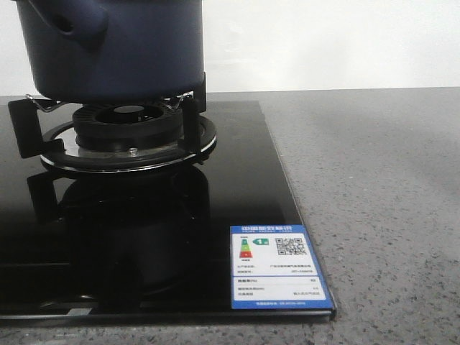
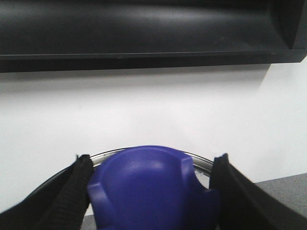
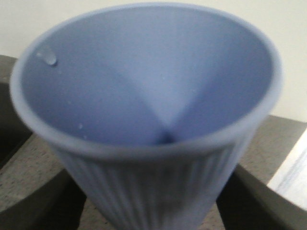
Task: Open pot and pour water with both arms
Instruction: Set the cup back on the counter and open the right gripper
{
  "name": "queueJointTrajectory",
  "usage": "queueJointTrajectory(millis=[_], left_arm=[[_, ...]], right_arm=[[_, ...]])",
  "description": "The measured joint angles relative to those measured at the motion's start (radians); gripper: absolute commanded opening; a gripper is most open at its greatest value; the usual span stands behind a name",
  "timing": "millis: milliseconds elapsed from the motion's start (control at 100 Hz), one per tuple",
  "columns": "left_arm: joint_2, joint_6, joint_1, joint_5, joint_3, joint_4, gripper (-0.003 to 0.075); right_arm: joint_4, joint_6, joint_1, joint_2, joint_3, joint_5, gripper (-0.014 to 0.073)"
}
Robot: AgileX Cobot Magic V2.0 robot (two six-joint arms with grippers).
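Observation:
The dark navy pot [image 1: 108,50] stands on the gas burner [image 1: 128,133] at the far left of the front view; its top is cut off by the frame, and its stubby side handle [image 1: 72,18] faces the camera. Neither gripper shows in that view. My left gripper [image 2: 152,165] is shut on the blue lid knob [image 2: 148,187], black fingers [image 2: 72,191] pressing both sides, and the lid's metal rim [image 2: 108,154] curves behind it. My right gripper [image 3: 151,196] is shut on a pale blue ribbed cup [image 3: 144,96], which carries a droplet [image 3: 48,57] inside near its rim.
A black glass cooktop [image 1: 144,237] with a blue-edged energy label [image 1: 277,266] covers the left of the table. Grey speckled countertop [image 1: 374,201] lies to its right. A dark range hood [image 2: 144,33] hangs above against a white wall.

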Motion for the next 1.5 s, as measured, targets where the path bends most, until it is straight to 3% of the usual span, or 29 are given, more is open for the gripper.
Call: queueJointTrajectory(millis=[190, 540, 810, 1350, 1500], left_arm=[[0.0, 0.0, 0.0, 0.008, 0.0, 0.0, 0.0414], [0.0, 0.0, 0.0, 0.027, 0.0, 0.0, 0.0414], [0.0, 0.0, 0.0, 0.027, 0.0, 0.0, 0.0414], [0.0, 0.0, 0.0, 0.027, 0.0, 0.0, 0.0414], [0.0, 0.0, 0.0, 0.027, 0.0, 0.0, 0.0414]], right_arm=[[-0.006, 0.029, -0.059, 0.004, 0.097, -0.123, 0.0315], [-0.018, 0.023, -0.272, 0.167, 0.135, -0.397, 0.0315], [0.022, -0.134, -0.372, 0.357, 0.135, -0.627, 0.0315], [0.088, -0.222, -0.377, 0.44, 0.135, -0.685, 0.0324], [0.088, -0.223, -0.377, 0.44, 0.135, -0.685, 0.049]])
